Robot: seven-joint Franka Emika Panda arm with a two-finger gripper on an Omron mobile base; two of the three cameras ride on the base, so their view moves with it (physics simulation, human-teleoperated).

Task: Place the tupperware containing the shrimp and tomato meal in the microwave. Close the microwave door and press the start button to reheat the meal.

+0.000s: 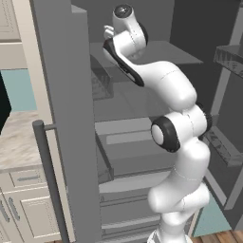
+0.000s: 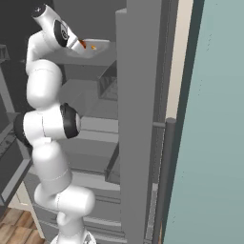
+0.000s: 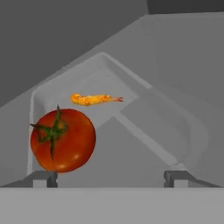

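**Pickup not made yet: tool hovering over the tray in the fridge**

Progress, as I'm judging it: nothing done so far. The tray is sitting on a fridge shelf, not lifted, so grasp, carry to the microwave, door close and start press are all still pending.

Near: the tool (image 3: 110, 178) is standing released, jaws spread wide, both tips low in the hand view with nothing between them. The tips seem to be straddling the near rim of the tray (image 3: 153, 89), but I cannot tell whether they are touching it.

Just beyond: the tomato (image 3: 62, 139) is resting in the tray's near left corner, round, red, green stem facing the camera. It is sitting close to the left tip, so a closing grip is risking a bump there.

Further in: the shrimp (image 3: 96, 99) is lying flat behind the tomato, small, orange, curved, apart from it.

The tray is looking shallow, pale grey, with a flat raised rim and rounded corners.

Far: in the right base view the arm is reaching up to the upper fridge shelf (image 2: 97, 59), between the open fridge doors.
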